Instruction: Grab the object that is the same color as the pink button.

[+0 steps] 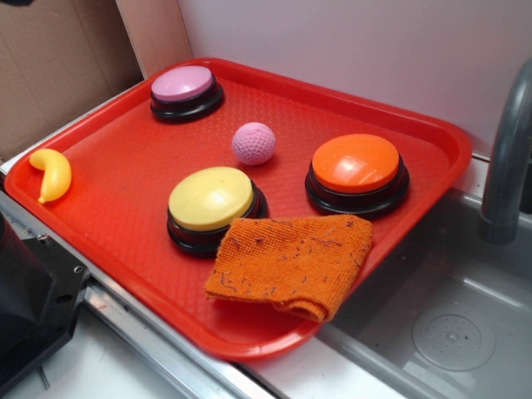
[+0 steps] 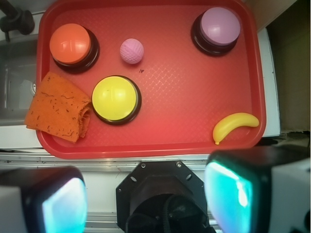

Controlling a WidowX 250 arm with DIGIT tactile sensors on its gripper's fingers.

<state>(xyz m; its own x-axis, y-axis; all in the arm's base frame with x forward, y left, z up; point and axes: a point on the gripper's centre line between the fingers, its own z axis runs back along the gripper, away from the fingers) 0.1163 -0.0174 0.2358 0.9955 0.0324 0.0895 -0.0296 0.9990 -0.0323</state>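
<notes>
Gripper (image 2: 146, 194): seen from the wrist view only, two pads (image 2: 63, 206) at the lower edge, spread wide apart, nothing between them. Held above the near rim of the tray, clear of everything on it.

Red tray (image 2: 194, 97): ahead of the gripper, resting partly over a metal sink (image 1: 449, 324).

Yellow button (image 2: 115, 99): nearest item ahead of the gripper, slightly left in the wrist view.

Orange cloth (image 2: 58, 107): crumpled, touching the yellow button's side, overhanging the tray's edge.

Small pink ball (image 2: 131, 51): dimpled, lying loose on the tray beyond the yellow button, well apart from the gripper, between the orange button (image 2: 73, 44) and the pink button (image 2: 219, 28). Touching neither.

Pink button: far corner of the tray, right in the wrist view.

Toy banana (image 2: 234, 125): yellow, near the tray's edge, below the pink button in the wrist view.
</notes>
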